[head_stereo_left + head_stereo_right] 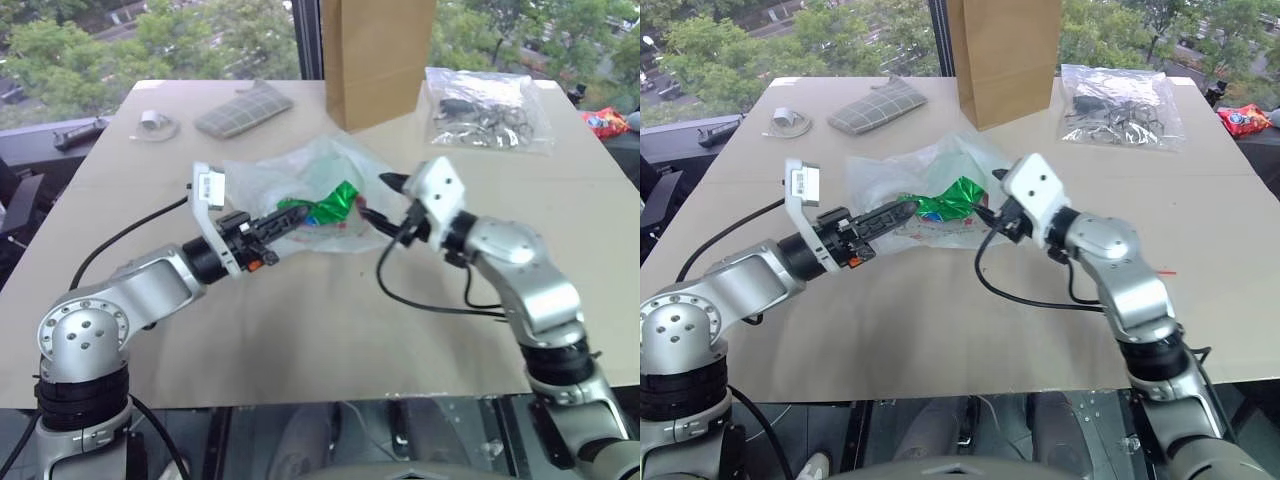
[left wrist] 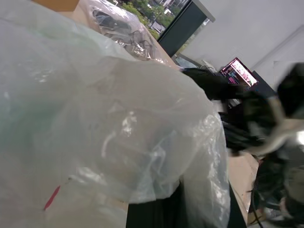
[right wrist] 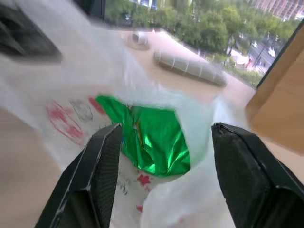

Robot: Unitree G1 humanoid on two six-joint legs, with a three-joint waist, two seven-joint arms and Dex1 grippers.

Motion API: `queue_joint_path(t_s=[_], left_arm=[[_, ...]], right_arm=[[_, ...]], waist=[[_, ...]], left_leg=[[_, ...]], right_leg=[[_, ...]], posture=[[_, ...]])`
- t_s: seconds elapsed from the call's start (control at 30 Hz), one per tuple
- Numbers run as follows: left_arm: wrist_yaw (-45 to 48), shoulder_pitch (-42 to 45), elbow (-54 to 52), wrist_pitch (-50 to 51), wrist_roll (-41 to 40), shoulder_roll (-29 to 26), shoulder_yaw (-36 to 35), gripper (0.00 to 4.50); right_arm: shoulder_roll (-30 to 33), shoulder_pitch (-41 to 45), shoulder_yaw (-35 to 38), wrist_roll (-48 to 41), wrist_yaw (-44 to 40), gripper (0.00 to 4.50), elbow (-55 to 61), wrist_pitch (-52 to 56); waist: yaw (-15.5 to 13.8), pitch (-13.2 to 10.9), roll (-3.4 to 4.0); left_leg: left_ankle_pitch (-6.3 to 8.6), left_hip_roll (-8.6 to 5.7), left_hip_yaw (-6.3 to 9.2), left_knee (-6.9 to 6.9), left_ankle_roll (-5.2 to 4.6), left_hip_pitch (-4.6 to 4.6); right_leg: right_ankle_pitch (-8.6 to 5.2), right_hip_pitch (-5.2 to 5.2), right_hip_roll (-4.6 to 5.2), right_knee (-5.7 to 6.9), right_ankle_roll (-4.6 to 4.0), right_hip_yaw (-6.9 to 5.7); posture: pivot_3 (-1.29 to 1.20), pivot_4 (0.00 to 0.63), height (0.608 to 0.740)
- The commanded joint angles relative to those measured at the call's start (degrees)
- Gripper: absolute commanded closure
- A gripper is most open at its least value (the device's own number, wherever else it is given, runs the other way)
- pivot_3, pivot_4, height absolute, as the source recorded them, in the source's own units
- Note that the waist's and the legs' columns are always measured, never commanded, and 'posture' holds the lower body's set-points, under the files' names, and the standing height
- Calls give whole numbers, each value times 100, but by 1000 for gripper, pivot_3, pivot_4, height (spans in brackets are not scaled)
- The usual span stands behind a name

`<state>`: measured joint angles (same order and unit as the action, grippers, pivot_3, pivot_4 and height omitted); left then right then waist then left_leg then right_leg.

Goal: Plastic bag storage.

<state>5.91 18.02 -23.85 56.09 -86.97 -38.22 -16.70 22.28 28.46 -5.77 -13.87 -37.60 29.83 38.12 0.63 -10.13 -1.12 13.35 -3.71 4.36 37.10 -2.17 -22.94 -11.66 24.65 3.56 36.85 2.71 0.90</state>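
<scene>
Lying crumpled mid-table (image 1: 330, 330), the plastic bag (image 1: 270, 180) sits between both grippers.
Behind it stand a brown paper bag (image 1: 375, 55) and a clear bag of dark clips (image 1: 487, 108). The left gripper (image 1: 285, 222) is clamped on the plastic bag's edge; the right gripper (image 3: 164, 178) has its jaws spread apart before the green snack packet (image 3: 152, 140) showing through the plastic.

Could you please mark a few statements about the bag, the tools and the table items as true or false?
1. The left tool is shut on the plastic bag. True.
2. The right tool is clamped shut. False: its fingers stand apart.
3. A green snack packet lies at the bag. True.
4. The brown paper bag lies flat. False: it stands upright.
5. The clear bag of clips lies right of the paper bag. True.
</scene>
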Motion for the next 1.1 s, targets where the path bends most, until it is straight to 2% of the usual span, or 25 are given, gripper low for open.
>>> queue_joint_path(t_s=[0.03,0.13,0.17,0.23,0.3,0.43,0.57,0.6,0.63,0.67,0.8,0.83,0.87,0.97,1.1], left_arm=[[60,150,-48,-158,81,3,44,4500],[388,48,-48,-122,27,-132,-43,4500],[472,23,-60,-103,11,-182,-65,4500],[636,-18,-97,-66,-2,-304,-84,4500],[763,-6,-71,-48,64,-424,-78,4500],[755,143,12,-92,142,-458,-12,4500],[693,106,-69,-121,146,-484,-39,4500],[664,68,-116,-129,130,-492,-63,4500],[641,41,-147,-136,118,-495,-78,4500],[623,21,-170,-142,111,-497,-88,4500],[585,-1,-191,-176,119,-479,-88,4500],[582,5,-186,-182,127,-472,-79,4500],[579,9,-184,-188,132,-468,-73,4500],[609,38,-136,-212,171,-449,-41,4500],[717,94,-34,-229,255,-448,-7,4500]], right_arm=[[642,-364,1156,-992,-234,1206,989,1040],[2018,-1489,1575,-270,-510,135,994,654],[2223,-1726,1678,-108,-442,39,886,543],[2592,-2219,1723,40,-577,39,558,189],[2631,-2420,1656,198,-551,39,-315,-180],[2592,-2207,1245,467,-696,39,-1907,-994],[2592,-2078,1031,560,-864,39,-2743,-1262],[2610,-2085,1005,575,-891,278,-2886,-1246],[2612,-2092,1011,567,-897,794,-2960,-1209],[2616,-2115,1028,533,-936,1063,-3012,-1176],[2594,-2330,1231,258,-1046,2722,-2734,-967],[2574,-2384,1298,159,-1053,3339,-2623,-867],[2568,-2421,1336,92,-1055,3701,-2547,-801],[2456,-2512,1516,-170,-958,3772,-2212,-534],[1966,-2324,1869,-919,-654,3772,-1349,76]], waist=[[-17,0,0],[-99,1,-2],[-126,1,-3],[-128,0,-2],[-114,1,-3],[-119,0,-3],[-110,2,-9],[-111,3,-11],[-115,4,-12],[-122,5,-13],[-158,10,-22],[-165,10,-22],[-170,11,-23],[-176,10,-22],[-143,7,-17]], left_leg=[[1,0,0,1,-1,0],[15,-8,-2,6,-26,-1],[16,-8,-4,7,-29,-3],[15,-5,-9,7,-26,-3],[11,5,-30,6,-19,5],[16,13,-49,17,-32,9],[16,14,-58,24,-34,16],[16,19,-61,25,-34,17],[16,20,-61,25,-33,18],[16,20,-60,25,-33,19],[19,20,-48,36,-37,29],[20,18,-40,38,-37,28],[20,16,-33,41,-37,29],[20,14,-13,42,-37,27],[20,16,-3,32,-35,24]], right_leg=[[0,-3,1,0,0,0],[0,-10,11,-7,2,-2],[-1,-10,11,-10,2,-3],[-2,-10,11,-12,2,-1],[-10,-11,4,-11,-8,13],[-15,-15,1,-11,-18,23],[-13,-19,-1,-8,-16,32],[-11,-20,-6,-9,-12,35],[-8,-22,-6,-9,-7,35],[-7,-23,-6,-9,-7,35],[-11,-45,-1,-14,-13,34],[-14,-51,2,-16,-17,33],[-14,-55,4,-16,-17,29],[-14,-59,5,-19,-18,12],[-10,-55,1,-19,-11,5]], posture=[[0,150,740],[0,150,740],[0,150,740],[0,150,740],[0,150,740],[0,150,740],[0,150,740],[0,150,740],[0,150,740],[0,150,740],[0,150,740],[0,150,740],[0,150,740],[0,150,740],[0,150,740]])
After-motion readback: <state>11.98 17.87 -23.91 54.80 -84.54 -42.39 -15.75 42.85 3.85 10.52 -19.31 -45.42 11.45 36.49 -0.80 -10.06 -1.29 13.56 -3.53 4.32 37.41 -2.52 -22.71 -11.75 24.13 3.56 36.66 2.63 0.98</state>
